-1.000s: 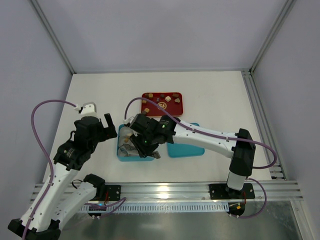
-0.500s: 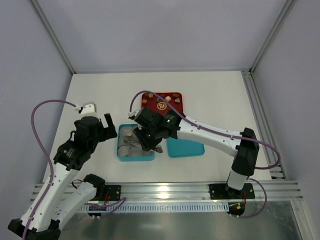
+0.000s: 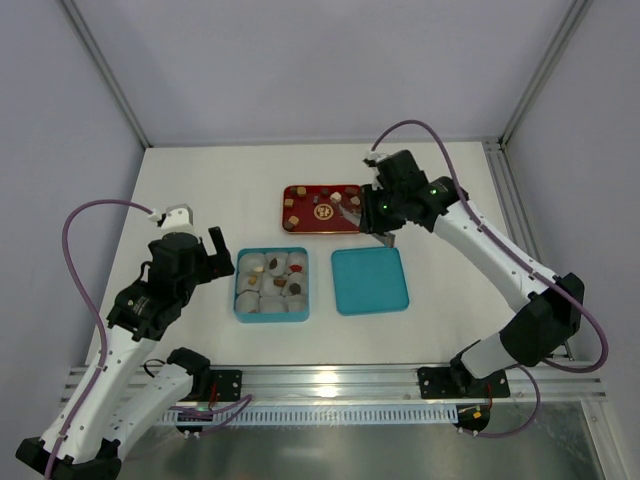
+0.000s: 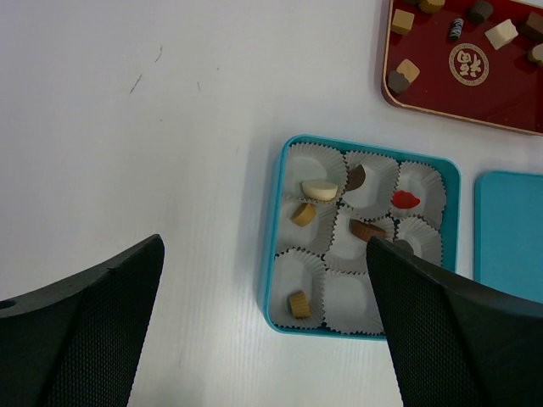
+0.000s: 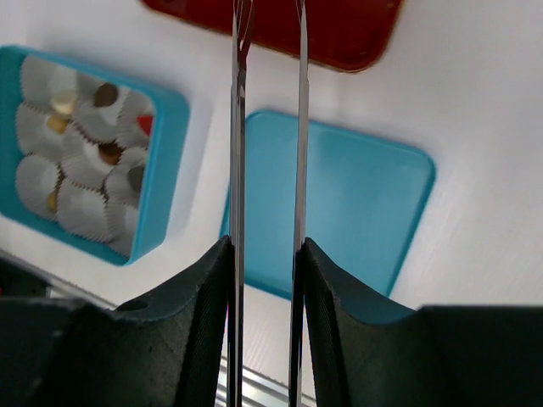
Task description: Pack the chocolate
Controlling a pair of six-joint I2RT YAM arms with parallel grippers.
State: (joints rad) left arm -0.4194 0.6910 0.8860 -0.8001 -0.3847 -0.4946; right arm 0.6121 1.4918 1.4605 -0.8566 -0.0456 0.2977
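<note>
Bright, even overhead light, white table [image 3: 200, 190] nearly washed out, soft faint shadows, small glint on the metal rail [image 3: 350, 378] at the bottom, wrist views sharp at centre, dark foreground blurred along lower edges

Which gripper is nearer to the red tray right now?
Right. The right gripper hangs over the right end of the red tray; the left gripper sits well off, to the left of the teal box, nearer the robot.
</note>
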